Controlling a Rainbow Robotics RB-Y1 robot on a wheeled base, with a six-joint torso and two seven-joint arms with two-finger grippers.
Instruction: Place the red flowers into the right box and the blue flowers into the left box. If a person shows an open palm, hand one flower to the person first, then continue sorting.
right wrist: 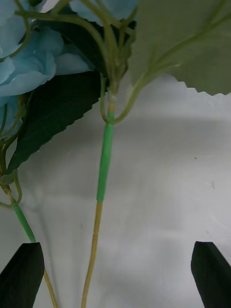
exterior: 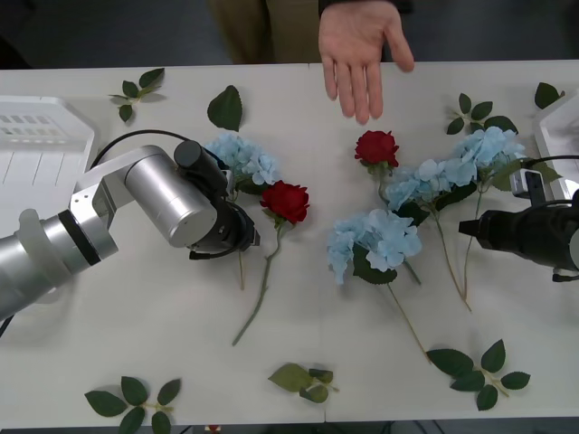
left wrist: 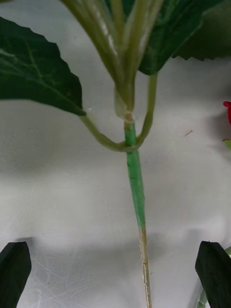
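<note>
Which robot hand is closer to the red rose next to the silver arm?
The left. The left gripper sits just beside that red rose, fingers open over a blue flower's stem. The right gripper is far across the table, open at another blue flower's stem.

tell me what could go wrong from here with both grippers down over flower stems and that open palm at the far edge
1. The person's hand shows an open palm, yet both grippers are lined up on stems; sorting first would skip the handover.
2. The right gripper is open around one blue flower stem, with a second stem beside one finger; closing might catch both.
3. The left gripper straddles a blue flower stem close to a red flower; lifting could drag it.
</note>
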